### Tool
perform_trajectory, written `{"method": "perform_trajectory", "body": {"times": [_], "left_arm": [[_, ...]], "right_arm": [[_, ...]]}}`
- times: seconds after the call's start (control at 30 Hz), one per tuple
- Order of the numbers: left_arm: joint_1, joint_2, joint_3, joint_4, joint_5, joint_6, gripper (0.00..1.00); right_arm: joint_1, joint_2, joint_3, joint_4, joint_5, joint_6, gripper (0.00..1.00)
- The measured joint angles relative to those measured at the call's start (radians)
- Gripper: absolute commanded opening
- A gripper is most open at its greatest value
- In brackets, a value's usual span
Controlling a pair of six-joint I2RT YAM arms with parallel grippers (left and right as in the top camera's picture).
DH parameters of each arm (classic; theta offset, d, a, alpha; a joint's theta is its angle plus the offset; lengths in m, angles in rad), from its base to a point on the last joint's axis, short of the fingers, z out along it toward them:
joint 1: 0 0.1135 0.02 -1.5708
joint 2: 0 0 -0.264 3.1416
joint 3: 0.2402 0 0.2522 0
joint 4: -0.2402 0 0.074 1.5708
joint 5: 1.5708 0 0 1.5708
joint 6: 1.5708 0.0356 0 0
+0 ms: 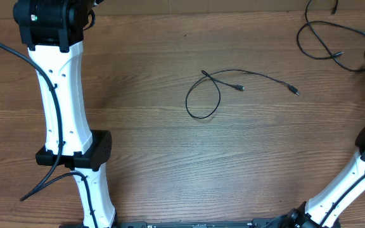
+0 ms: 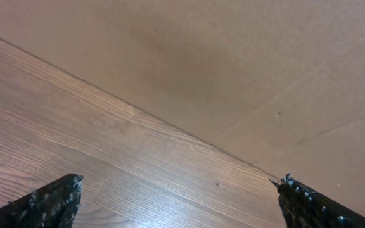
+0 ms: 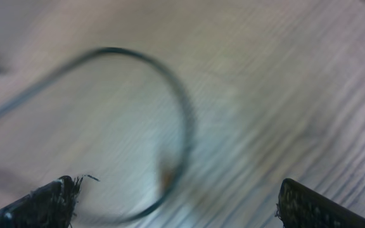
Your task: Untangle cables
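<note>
A: Since both cords are so thin, how do you think they will handle?

B: Very light and completely soft, I would say. The middle cable [image 1: 187,101] lies flat on the table [image 1: 138,145], well apart from both arms. It makes one loop and crosses itself at the top of that loop. One plug [image 1: 239,87] ends just beside the loop, and the other plug [image 1: 294,92] lies further to the right.

A: And the second cable?

B: The second cable [image 1: 298,39] lies at the far right corner in loose curves. The right wrist camera shows a blurred arc of cord [image 3: 185,126] close under the right gripper [image 3: 176,193]. I judge it belongs to this cable, but I cannot be sure.

A: Do the grippers hold anything?

B: No. The right gripper's fingers stand far apart, with nothing between them. The left gripper [image 2: 176,190] is also spread wide, and it sees only bare wood and a plain brown wall [image 2: 265,63].

A: Where should one take hold?

B: On a straight tail, just behind a plug. There the plug would probably stop the cord from slipping through. Because the cord lies flat, the fingers must close very low, or it may slide out. Pulling on the loop itself could tighten the crossing.
</note>
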Motion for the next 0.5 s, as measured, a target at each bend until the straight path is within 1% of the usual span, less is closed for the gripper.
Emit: {"method": "perform_trajectory", "body": {"times": [0.13, 0.23, 0.43, 0.5], "left_arm": [[0.000, 0.000, 0.000, 0.000, -0.021, 0.000, 0.99], [0.000, 0.000, 0.000, 0.001, -0.049, 0.000, 0.99], [0.000, 0.000, 0.000, 0.000, -0.126, 0.000, 0.99], [0.000, 0.000, 0.000, 0.000, -0.158, 0.000, 1.00]], "right_arm": [[0.037, -0.121, 0.010, -0.121, -0.148, -0.063, 1.00], [0.110, -0.189, 0.024, -0.227, -0.229, -0.113, 1.00], [0.352, -0.210, 0.032, -0.454, -0.296, -0.187, 1.00], [0.431, -0.210, 0.032, -0.502, -0.302, -0.204, 1.00]]}}
